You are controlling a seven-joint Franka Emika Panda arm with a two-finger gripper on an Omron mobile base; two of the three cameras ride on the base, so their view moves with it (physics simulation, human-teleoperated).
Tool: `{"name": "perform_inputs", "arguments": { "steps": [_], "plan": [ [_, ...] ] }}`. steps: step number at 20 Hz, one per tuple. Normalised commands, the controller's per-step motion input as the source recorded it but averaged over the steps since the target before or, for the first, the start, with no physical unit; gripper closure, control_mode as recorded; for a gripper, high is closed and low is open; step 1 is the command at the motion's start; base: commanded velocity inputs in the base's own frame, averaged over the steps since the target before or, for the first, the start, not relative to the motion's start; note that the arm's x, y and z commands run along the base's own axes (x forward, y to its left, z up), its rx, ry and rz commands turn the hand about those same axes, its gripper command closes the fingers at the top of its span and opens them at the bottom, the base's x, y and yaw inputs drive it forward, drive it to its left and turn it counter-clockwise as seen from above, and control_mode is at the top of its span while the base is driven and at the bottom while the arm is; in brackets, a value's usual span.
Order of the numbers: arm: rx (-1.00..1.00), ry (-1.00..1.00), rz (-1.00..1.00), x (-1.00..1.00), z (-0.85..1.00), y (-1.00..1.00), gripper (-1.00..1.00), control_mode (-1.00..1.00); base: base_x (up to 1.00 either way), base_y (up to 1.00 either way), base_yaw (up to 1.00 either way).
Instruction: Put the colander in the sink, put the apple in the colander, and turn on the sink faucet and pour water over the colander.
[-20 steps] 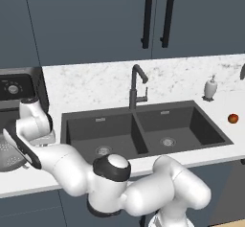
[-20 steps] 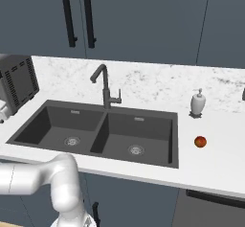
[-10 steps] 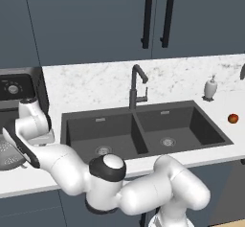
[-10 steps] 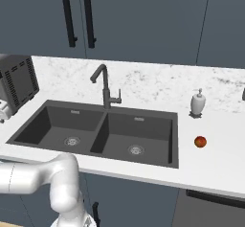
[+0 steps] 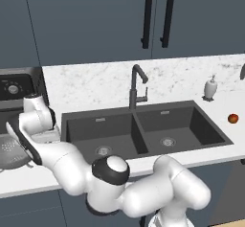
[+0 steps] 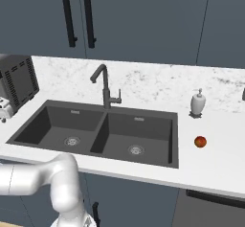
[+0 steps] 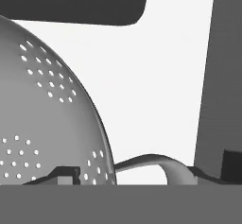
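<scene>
Little is changed from the earlier frames: the arm is still folded far to the left of the base, its hand still held low at the colander (image 5: 12, 150) on the white counter (image 5: 95, 85) left of the sink (image 5: 143, 130); only a slight creep of the hand and the bowl together toward the sink is noticed. From the hand camera, the perforated grey wall of the colander (image 7: 42, 119) is seen very close, with one thin looped side handle (image 7: 151, 164) curving out just between the two dark fingertips (image 7: 64, 175). The gripper (image 7: 146, 173) is seen with its fingers set apart, one tip against the bowl's wall and the other beyond the handle loop; the colander is already held, as far as can be judged.

The colander is judged to be light, rigid sheet metal, smooth and likely slippery on its curved side, so a pinch on the wall would be apt to slide off. The handle loop or the rim beside it is considered the better place to take hold, though a bowl held at one edge may be expected to tip and swing.

The apple (image 6: 200, 141) is left on the counter right of the sink, near the soap dispenser (image 6: 198, 103). The sink faucet (image 6: 105, 87) stands untouched behind the divider, both basins dry.
</scene>
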Motion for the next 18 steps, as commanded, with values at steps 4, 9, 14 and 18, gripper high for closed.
{"name": "perform_inputs", "arguments": {
  "steps": [4, 9, 14, 18],
  "plan": [
    [0.06, 0.00, -0.06, -0.43, 0.09, -0.92, 1.00, -1.00, 0.00, 0.00, 0.00],
    [0.03, 0.00, -0.17, -0.51, 0.00, -1.00, 1.00, -1.00, 0.00, 0.00, 0.00],
    [0.03, 0.01, -0.29, -0.34, 0.00, -1.00, 1.00, -1.00, 0.00, 0.00, 0.00],
    [0.00, 0.06, -0.52, -0.12, 0.00, -1.00, 1.00, -1.00, 0.00, 0.00, 0.00]
  ]
}}
